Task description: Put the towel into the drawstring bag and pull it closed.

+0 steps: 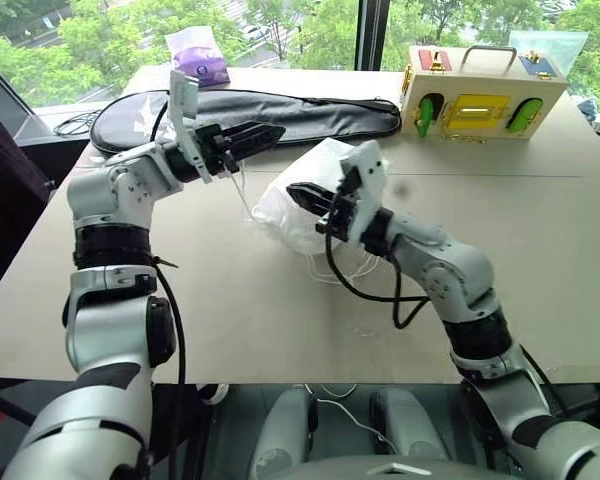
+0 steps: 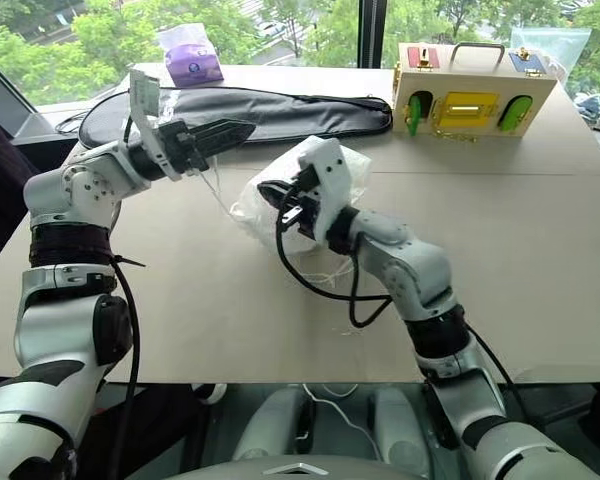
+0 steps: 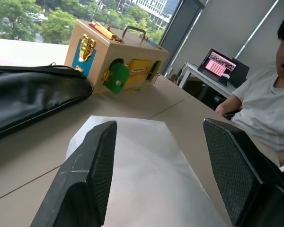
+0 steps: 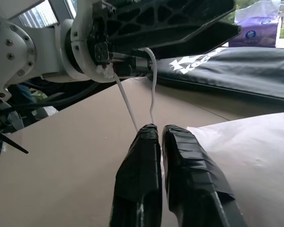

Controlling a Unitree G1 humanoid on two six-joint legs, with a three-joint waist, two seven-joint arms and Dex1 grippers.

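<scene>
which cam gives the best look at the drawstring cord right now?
Right wrist view: the white cord runs in two strands from the left gripper down behind the right gripper, whose fingers look almost shut. In the head views it is a faint thin line beside the drawstring bag.

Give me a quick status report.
Left gripper open above drawstring bag. Right gripper almost shut, empty. Nothing in the way.
</scene>
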